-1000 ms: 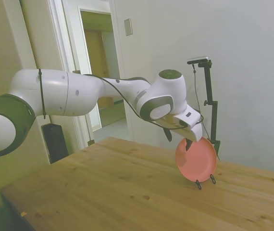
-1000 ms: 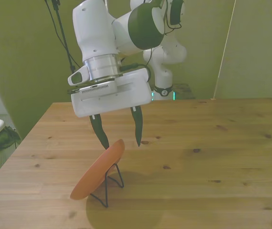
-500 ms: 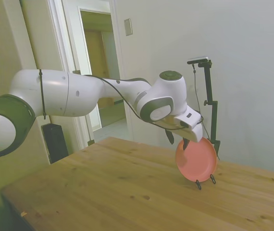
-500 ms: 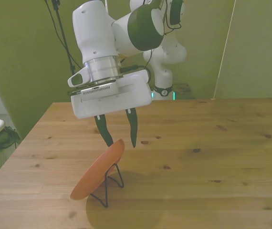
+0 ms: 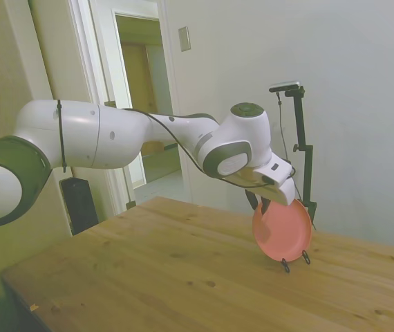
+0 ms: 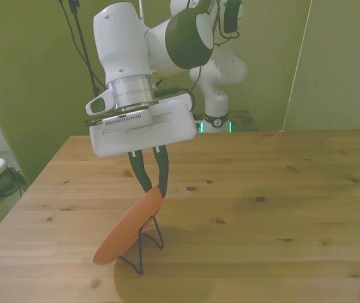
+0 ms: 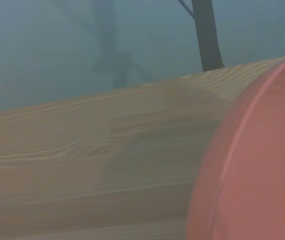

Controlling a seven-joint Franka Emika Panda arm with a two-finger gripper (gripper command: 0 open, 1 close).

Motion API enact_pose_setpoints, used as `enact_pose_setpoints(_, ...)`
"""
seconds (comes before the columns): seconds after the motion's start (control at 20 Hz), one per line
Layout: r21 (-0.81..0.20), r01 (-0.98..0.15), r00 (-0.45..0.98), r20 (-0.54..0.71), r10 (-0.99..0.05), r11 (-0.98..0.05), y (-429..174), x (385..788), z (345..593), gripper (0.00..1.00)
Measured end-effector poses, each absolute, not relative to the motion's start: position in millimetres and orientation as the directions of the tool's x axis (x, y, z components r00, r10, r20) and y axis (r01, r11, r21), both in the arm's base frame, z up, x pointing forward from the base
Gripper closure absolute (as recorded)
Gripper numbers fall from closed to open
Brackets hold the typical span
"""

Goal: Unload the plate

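The salmon-pink plate (image 6: pixel 128 226) leans tilted in a thin black wire stand (image 6: pixel 142 245) near the front view's left, on the wooden table (image 6: pixel 281 189). My gripper (image 6: pixel 155 187) comes down from above, and its dark fingers are partly open around the plate's upper rim, one on each face. From the side, the plate (image 5: pixel 284 232) stands almost upright in the stand (image 5: pixel 294 261), with the gripper (image 5: pixel 264 207) at its top edge. Up close in the wrist view, the plate (image 7: pixel 255 165) fills one side as a blurred pink curve.
The table (image 5: pixel 169 277) stretches wide on both sides of the stand. A pale wall stands behind the far edge in the side view, with an open doorway (image 5: pixel 142 104) beyond the arm.
The fingers, wide apart a second ago, have drawn closer together around the plate's top rim. The hand has dropped slightly. The plate has stayed in its stand.
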State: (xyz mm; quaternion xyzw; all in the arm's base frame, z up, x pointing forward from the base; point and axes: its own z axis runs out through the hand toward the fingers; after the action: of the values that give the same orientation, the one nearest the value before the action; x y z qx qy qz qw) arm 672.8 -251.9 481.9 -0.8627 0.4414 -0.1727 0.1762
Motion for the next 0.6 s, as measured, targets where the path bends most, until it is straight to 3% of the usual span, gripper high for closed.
enact_pose_setpoints(0.45,-0.46,-0.694,0.548,0.161,-0.821,-0.553,-253,672,482,1.0)
enact_pose_setpoints(0.6,-0.473,-0.681,0.544,0.186,-0.818,-0.56,-251,668,496,1.0)
